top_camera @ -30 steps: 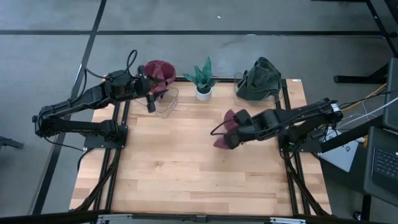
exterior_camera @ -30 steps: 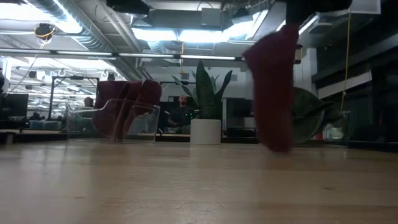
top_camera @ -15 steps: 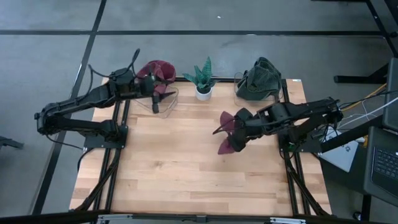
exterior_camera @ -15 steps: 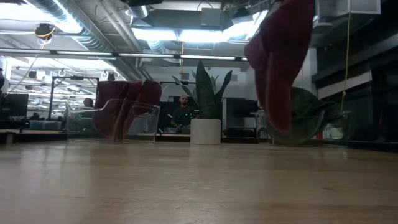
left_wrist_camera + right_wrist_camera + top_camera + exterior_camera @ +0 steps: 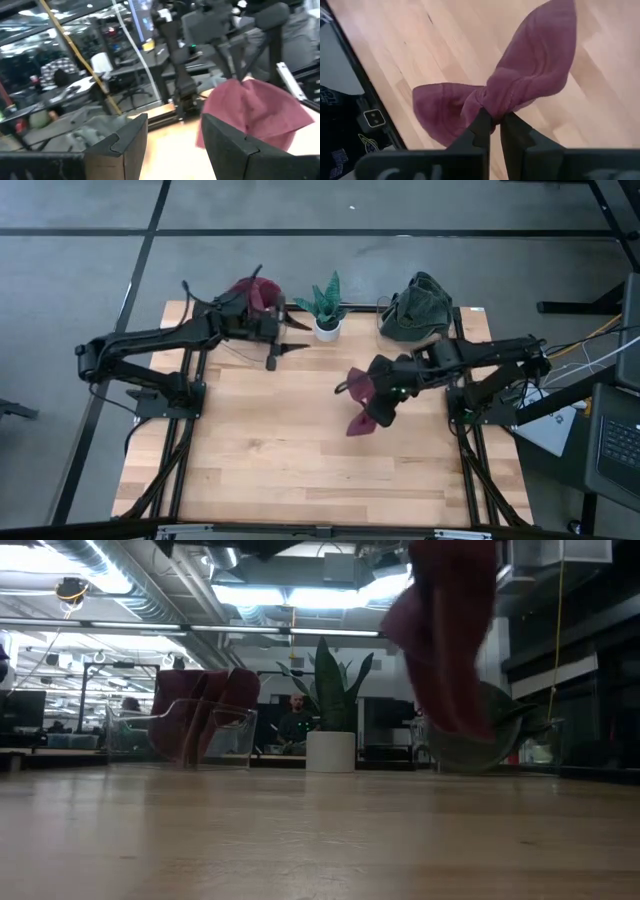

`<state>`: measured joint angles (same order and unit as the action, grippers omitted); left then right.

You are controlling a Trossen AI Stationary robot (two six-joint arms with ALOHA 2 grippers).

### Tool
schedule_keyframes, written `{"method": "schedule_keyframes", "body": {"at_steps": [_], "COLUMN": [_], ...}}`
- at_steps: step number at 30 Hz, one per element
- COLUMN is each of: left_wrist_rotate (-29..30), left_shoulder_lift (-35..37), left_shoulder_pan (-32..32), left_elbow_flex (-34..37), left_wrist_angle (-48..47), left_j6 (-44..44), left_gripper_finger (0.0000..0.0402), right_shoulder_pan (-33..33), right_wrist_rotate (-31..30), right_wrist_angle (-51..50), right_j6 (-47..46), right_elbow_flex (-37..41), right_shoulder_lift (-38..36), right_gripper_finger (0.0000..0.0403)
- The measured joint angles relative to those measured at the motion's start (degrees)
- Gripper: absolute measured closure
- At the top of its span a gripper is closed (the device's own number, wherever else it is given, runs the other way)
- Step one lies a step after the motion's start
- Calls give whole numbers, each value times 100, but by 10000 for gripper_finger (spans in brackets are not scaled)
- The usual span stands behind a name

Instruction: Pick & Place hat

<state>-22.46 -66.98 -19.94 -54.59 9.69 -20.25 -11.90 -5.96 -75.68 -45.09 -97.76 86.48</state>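
My right gripper (image 5: 382,388) is over the middle of the table, shut on a maroon hat (image 5: 362,402). In the low view the hat (image 5: 448,640) hangs well clear of the wood. My left gripper (image 5: 285,352) stands open and level near the far left, pointing toward the table's right. Nothing is between its fingers (image 5: 120,145); the held hat (image 5: 260,110) shows beyond them. More maroon hats (image 5: 255,295) lie piled in a clear bin (image 5: 205,725) at the far left. My right gripper pinches a gathered bunch of the hat's fabric (image 5: 492,111) between its two fingertips, several layers drawn together. The fingers come slanting down from the table's right side. The hat spreads out on both sides of the pinch, hangs below the fingers and is lifted clear of the table.
A small potted plant (image 5: 327,308) stands at the far middle. A heap of dark green hats (image 5: 415,305) sits in a clear bin at the far right. Bare wood (image 5: 300,460) lies toward the near edge. A person (image 5: 293,720) sits in the room behind.
My left gripper has swung away from the maroon pile toward the table's middle and tipped from slanting down to level, staying open. My right gripper has risen a little and rolled; the hat has lifted higher and turned about below it.
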Motion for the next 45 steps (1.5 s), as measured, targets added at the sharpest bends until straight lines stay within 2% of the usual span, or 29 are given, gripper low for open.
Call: {"method": "schedule_keyframes", "body": {"at_steps": [8, 14, 17, 22, 27, 32, 36, 40, 45], "left_wrist_rotate": [-620, -601, -603, -627, -916, -918, -875, -846, -365], "left_shoulder_lift": [-579, -944, -1049, -1208, -1372, -1386, -1386, -1386, -1386], "left_shoulder_pan": [307, 334, 337, 334, 335, 334, 334, 334, 335], "left_elbow_flex": [0, -186, -272, -280, -280, -280, -280, -280, -280], "left_wrist_angle": [214, 383, 392, 350, 309, 286, 298, 297, 295], "left_j6": [29, 96, 101, 103, 210, 214, 210, 210, 110], "left_gripper_finger": [219, 219, 219, 219, 219, 219, 219, 219, 219], "right_shoulder_pan": [458, 805, 947, 1106, 1222, 1257, 1257, 1257, 1251], "right_wrist_rotate": [385, 1107, 1206, 1217, 1145, 866, 558, 496, 521], "right_wrist_angle": [432, 430, 432, 619, 748, 773, 764, 769, 723], "right_j6": [794, 1406, 1681, 2026, 2197, 2452, 2624, 2728, 2847], "right_elbow_flex": [0, 0, 0, 2, -53, -364, -724, -1023, -1346], "right_shoulder_lift": [67, 488, 719, 879, 878, 872, 879, 888, 1075], "right_gripper_finger": [379, 379, 379, 379, 379, 379, 379, 379, 379]}}
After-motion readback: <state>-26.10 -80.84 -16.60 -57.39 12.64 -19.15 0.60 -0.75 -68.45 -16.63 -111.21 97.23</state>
